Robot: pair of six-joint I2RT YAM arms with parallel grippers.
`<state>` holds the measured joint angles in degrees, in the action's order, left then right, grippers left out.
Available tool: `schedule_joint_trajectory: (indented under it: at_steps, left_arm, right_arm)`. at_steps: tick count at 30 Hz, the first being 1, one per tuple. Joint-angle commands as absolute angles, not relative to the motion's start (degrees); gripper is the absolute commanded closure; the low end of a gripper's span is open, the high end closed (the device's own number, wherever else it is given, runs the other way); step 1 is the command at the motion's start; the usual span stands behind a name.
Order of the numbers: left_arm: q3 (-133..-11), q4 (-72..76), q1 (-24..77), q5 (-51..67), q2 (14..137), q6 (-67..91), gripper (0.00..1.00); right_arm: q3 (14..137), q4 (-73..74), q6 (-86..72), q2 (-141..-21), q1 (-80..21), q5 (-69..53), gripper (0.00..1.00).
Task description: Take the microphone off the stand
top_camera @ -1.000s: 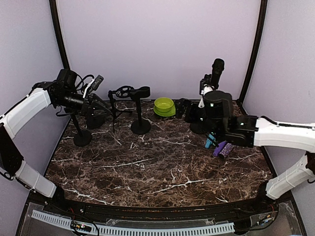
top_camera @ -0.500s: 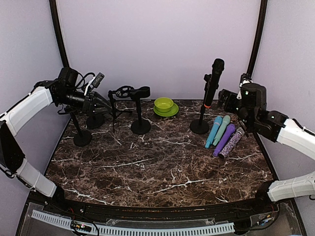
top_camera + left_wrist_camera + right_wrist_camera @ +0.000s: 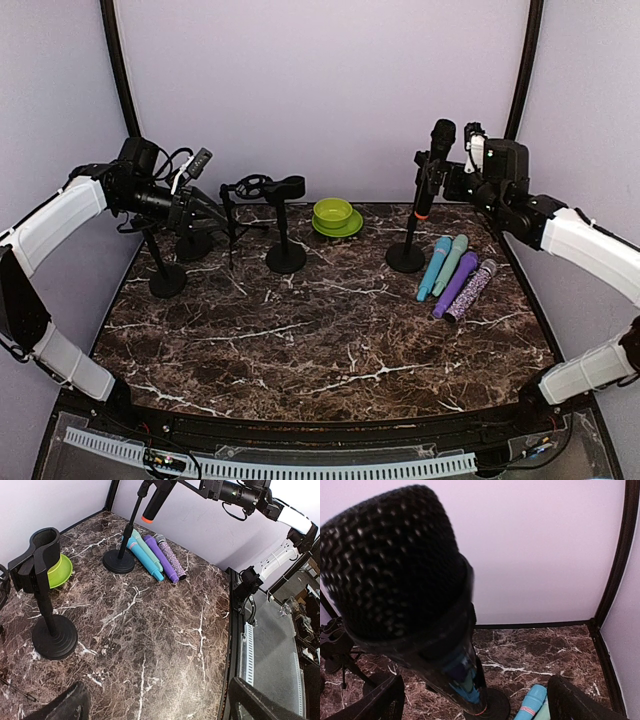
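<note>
A black microphone (image 3: pixel 432 168) with an orange ring at its tail sits tilted in the clip of a black stand (image 3: pixel 405 258) at the back right. My right gripper (image 3: pixel 452 182) is open just right of the microphone's upper body, not closed on it. In the right wrist view the microphone's mesh head (image 3: pixel 402 575) fills the left side, above and ahead of the open gripper (image 3: pixel 475 707). My left gripper (image 3: pixel 205 214) is open and empty by the left stands. The microphone also shows far off in the left wrist view (image 3: pixel 156 500).
Several coloured microphones (image 3: pixel 455 272) lie side by side right of the stand's base. A green bowl (image 3: pixel 333 216) sits at the back centre. An empty clip stand (image 3: pixel 285 228) and more black stands (image 3: pixel 167 280) crowd the back left. Purple walls close in all round.
My right arm pulled away from over the stand to the far right, then moved back toward the microphone's top. The left arm has not moved.
</note>
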<state>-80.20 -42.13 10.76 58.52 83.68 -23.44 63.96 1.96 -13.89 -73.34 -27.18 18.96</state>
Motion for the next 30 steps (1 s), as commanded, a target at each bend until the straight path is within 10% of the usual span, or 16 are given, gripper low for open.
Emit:
schedule_joint_trajectory:
  at_steps: [1, 12, 30]
  left_arm:
    - [-81.2, -43.9, 10.7, 59.5, 83.1, -25.2, 0.01]
    - [-81.1, -44.9, 10.7, 58.9, 82.5, -26.5, 0.01]
    - [-80.0, -45.3, 10.7, 58.0, 81.9, -27.6, 0.01]
  right_arm:
    - [68.1, -1.0, -11.8, -74.5, -26.4, 13.3, 0.00]
    - [75.5, -0.2, -10.5, -83.4, -26.3, 19.6, 0.10]
    - [74.5, -6.0, -9.9, -81.5, -31.8, 21.4, 0.82]
